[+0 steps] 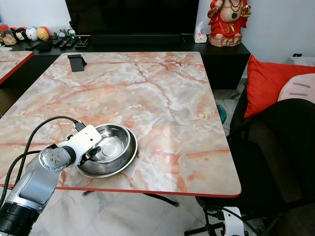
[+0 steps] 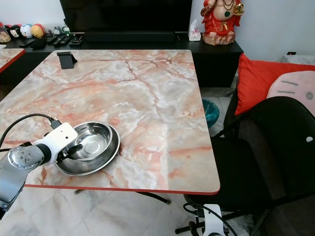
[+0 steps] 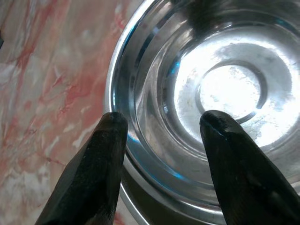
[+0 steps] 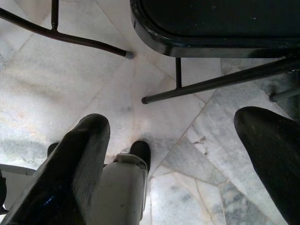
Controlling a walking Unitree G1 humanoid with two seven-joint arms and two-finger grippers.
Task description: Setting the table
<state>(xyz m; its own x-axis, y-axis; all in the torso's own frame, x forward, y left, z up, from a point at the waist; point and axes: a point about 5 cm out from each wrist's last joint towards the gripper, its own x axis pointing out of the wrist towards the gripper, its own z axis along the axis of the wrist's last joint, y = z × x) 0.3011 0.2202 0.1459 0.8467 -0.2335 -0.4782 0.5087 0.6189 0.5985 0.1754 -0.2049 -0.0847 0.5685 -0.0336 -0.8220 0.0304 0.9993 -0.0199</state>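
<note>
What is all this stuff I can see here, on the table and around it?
Table: one, pink marble top with a red edge, centre.
Bowls: two, steel, nested, near front edge of the table.
Phone stand: one, black, far left of the table.
Statue: one, red, on the black cabinet behind.
Cushion: one, red, right.
Chair: one, black, right.
Left gripper: open, fingers astride the bowls' rim.
Right gripper: open, over the floor.

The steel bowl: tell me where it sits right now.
The steel bowl sits near the marble table's front edge, on the robot's left, with the left hand straddling its rim.
</note>
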